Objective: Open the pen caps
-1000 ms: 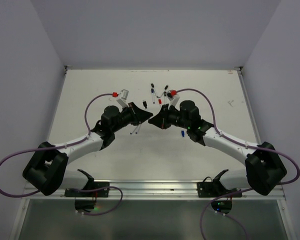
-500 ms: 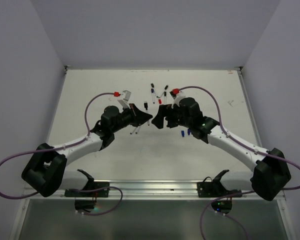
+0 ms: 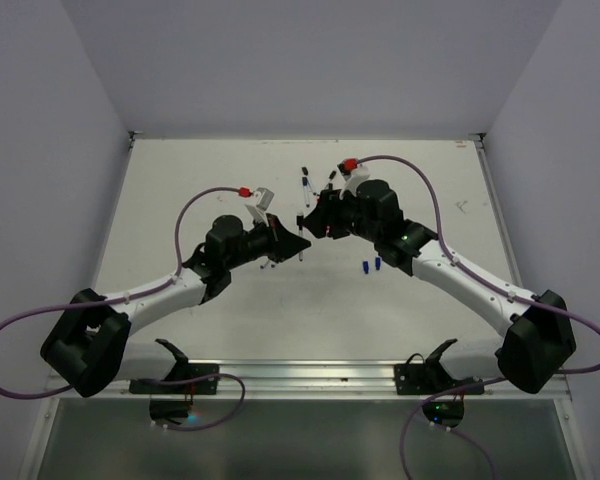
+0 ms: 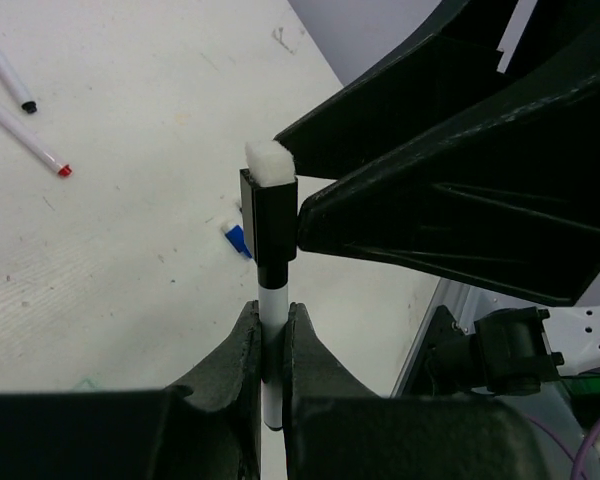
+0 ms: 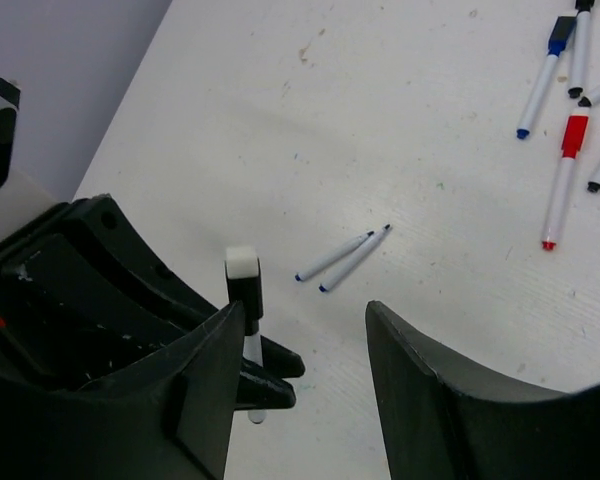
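I'm clamping the pen [image 4: 271,296] in my left claw [image 4: 272,322]; my right claw [image 5: 302,312], now open, is returning for its black cap [image 4: 268,225].

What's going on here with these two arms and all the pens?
The left gripper holds a pen upright by its white barrel, its black cap on top. The right gripper, jaws open, is right beside that cap but has not closed on it yet. Other pens lie on the table, and two blue caps lie loose on it.
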`<state>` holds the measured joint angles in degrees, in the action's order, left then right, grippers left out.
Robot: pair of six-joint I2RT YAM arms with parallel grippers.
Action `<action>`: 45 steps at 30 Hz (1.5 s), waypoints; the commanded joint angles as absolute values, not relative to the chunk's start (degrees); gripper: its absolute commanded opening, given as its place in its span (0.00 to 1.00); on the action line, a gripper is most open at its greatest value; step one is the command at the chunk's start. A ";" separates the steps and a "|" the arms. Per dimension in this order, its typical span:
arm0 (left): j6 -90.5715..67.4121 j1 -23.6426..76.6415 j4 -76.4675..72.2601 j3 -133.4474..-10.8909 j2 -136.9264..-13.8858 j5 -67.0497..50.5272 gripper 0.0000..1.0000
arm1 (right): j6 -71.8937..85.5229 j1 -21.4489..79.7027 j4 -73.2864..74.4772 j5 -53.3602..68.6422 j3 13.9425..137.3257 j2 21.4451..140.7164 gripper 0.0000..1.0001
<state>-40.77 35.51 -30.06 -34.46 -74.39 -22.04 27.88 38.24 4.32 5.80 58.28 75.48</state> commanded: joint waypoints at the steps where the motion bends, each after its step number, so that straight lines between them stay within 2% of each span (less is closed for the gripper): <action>1: -38.32 36.56 -29.27 -35.42 -73.12 -23.55 0.00 | 28.74 38.41 -1.30 8.17 60.38 75.67 0.55; 10: -37.97 37.00 -29.18 -35.68 -73.83 -23.82 0.00 | 28.83 38.41 -1.84 10.98 60.65 76.73 0.52; 14: -38.23 37.00 -29.62 -36.38 -74.27 -24.17 0.00 | 28.83 38.41 -1.93 11.16 60.12 77.25 0.43; 20: -38.32 37.00 -29.71 -37.44 -74.44 -24.70 0.00 | 29.44 38.41 -2.37 11.95 59.85 78.40 0.36; 28: -38.32 37.00 -29.71 -37.79 -74.88 -25.22 0.00 | 29.79 38.41 -3.69 12.83 58.27 78.49 0.34; 29: -38.32 37.00 -29.71 -37.79 -74.97 -25.31 0.00 | 29.79 38.41 -3.78 12.75 58.27 78.49 0.24; 32: -38.41 36.91 -29.62 -37.79 -75.06 -25.49 0.00 | 29.79 38.41 -3.08 13.09 58.80 79.01 0.00; 34: -38.32 37.00 -29.36 -37.88 -75.06 -25.31 0.00 | 30.23 38.41 -2.90 12.32 58.80 78.75 0.00; 35: -37.97 37.00 -29.01 -37.88 -74.80 -25.05 0.08 | 30.76 38.41 -3.07 11.26 58.02 78.40 0.00; 36: -37.27 37.00 -27.61 -37.79 -74.53 -23.40 0.31 | 31.63 38.41 -3.08 10.03 57.66 77.96 0.00; 38: -37.18 37.09 -27.16 -35.88 -72.70 -20.75 0.42 | 32.34 38.41 -2.11 7.83 57.22 76.91 0.00; 41: -37.18 37.09 -28.91 -32.53 -70.15 -17.85 0.47 | 34.89 38.41 -1.49 6.42 56.61 75.77 0.00; 45: -37.44 37.18 -29.79 -31.29 -69.35 -16.61 0.47 | 37.87 38.41 -2.90 6.42 55.37 73.66 0.00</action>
<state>-38.33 36.84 -27.81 -32.14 -70.85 -19.03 34.65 38.28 -0.86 8.40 55.86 76.97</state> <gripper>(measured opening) 0.468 0.172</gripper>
